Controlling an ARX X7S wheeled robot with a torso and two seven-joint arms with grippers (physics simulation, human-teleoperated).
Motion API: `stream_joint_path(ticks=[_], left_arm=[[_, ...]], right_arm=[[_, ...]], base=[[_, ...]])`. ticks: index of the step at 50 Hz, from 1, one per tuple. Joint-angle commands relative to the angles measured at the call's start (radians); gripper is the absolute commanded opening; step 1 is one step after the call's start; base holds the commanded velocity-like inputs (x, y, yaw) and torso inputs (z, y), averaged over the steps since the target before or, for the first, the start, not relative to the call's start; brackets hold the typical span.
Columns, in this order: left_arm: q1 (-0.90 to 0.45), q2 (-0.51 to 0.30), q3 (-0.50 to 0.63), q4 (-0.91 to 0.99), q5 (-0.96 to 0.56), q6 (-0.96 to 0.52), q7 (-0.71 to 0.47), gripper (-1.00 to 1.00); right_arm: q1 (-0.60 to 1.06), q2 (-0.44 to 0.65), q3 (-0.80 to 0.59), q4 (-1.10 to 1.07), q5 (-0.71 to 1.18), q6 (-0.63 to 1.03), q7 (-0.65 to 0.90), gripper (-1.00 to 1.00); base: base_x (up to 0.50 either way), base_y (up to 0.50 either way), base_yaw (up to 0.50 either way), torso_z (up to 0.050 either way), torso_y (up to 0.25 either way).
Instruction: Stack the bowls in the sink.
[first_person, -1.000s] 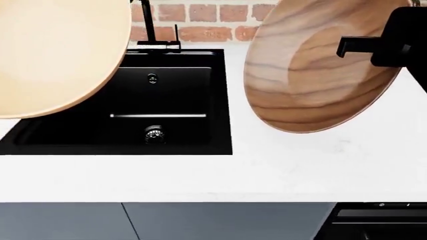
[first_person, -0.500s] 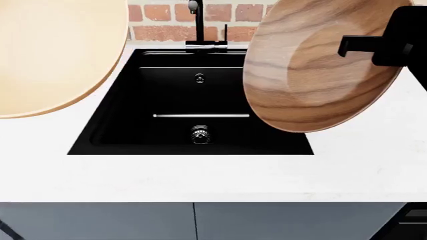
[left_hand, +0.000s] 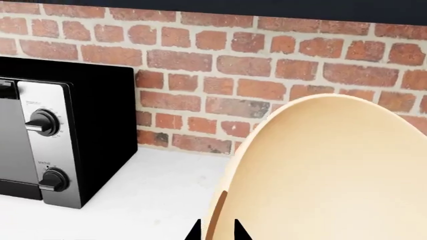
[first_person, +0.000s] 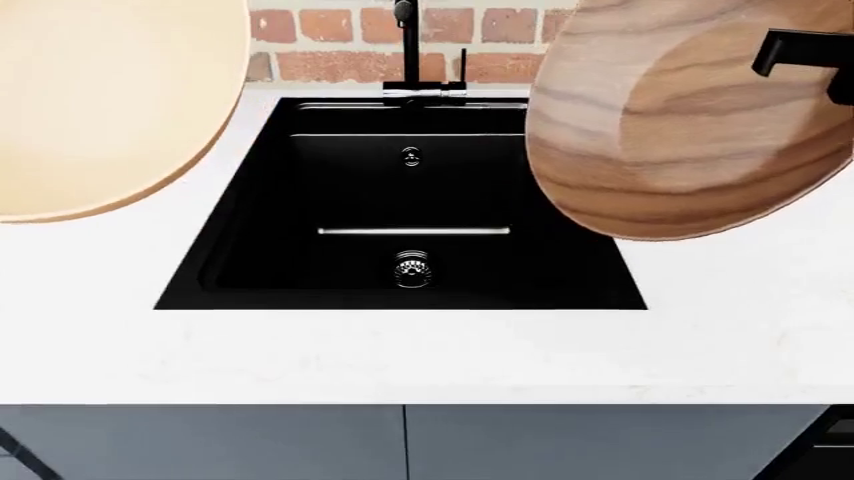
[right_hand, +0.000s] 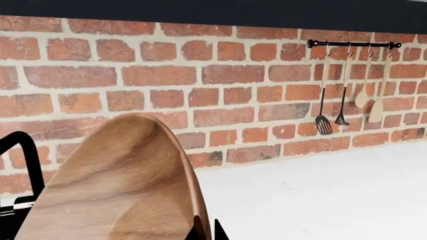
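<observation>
Risk, sink (first_person: 400, 200): centre of frame, basin empty; only the drain (first_person: 412, 268) shows. A release from this height would let a bowl bounce or skid out.
Risk, cream bowl (first_person: 94, 100): upper left, over the table (first_person: 427, 350), not the basin. Left end effector (left_hand: 217, 231) pinches its rim; edge grip may slip.
Risk, wooden bowl (first_person: 681, 120): upper right, tilted, empty. Right end effector (right_hand: 205, 231) clamps its rim.
</observation>
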Motion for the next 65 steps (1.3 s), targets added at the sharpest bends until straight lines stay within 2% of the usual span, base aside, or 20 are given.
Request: stream_joint_path(ticks=[1, 10, 28, 35, 49, 55, 65], left_arm=[[0.013, 0.001, -0.001, -0.007, 0.071, 0.042, -0.027, -1.00], [0.021, -0.007, -0.007, -0.017, 0.111, 0.068, -0.046, -1.00], [0.016, -0.006, -0.014, -0.022, 0.114, 0.054, -0.044, -1.00], [0.020, -0.009, -0.017, -0.019, 0.114, 0.055, -0.041, -1.00], [0.017, -0.007, -0.023, -0.021, 0.109, 0.048, -0.043, -1.00], [0.017, -0.005, -0.024, -0.021, 0.110, 0.044, -0.044, -1.00], [0.020, 0.000, -0.024, -0.026, 0.118, 0.040, -0.039, -1.00]], right_arm=[[0.094, 0.037, 0.019, 0.015, 0.056, 0.044, 0.064, -1.00], [0.093, 0.033, 0.018, 0.018, 0.047, 0.031, 0.060, -1.00], [0.105, 0.028, -0.004, 0.015, 0.036, 0.050, 0.061, -1.00], [0.118, 0.014, -0.025, 0.021, 0.024, 0.082, 0.055, -1.00], [0.114, 0.021, -0.035, 0.018, 0.017, 0.079, 0.057, -1.00], [0.109, 0.042, -0.030, 0.019, 0.020, 0.060, 0.081, -1.00], [0.125, 0.048, -0.047, 0.027, 0.011, 0.083, 0.111, -1.00]], base=[[0.00, 0.00, 0.00, 0.000, 0.000], [0.06, -0.01, 0.00, 0.000, 0.000], [0.49, -0.20, 0.00, 0.001, 0.001], [0.05, -0.01, 0.00, 0.000, 0.003], [0.00, 0.48, 0.00, 0.000, 0.001], [0.01, 0.00, 0.00, 0.000, 0.000], [0.48, -0.07, 0.00, 0.000, 0.000]])
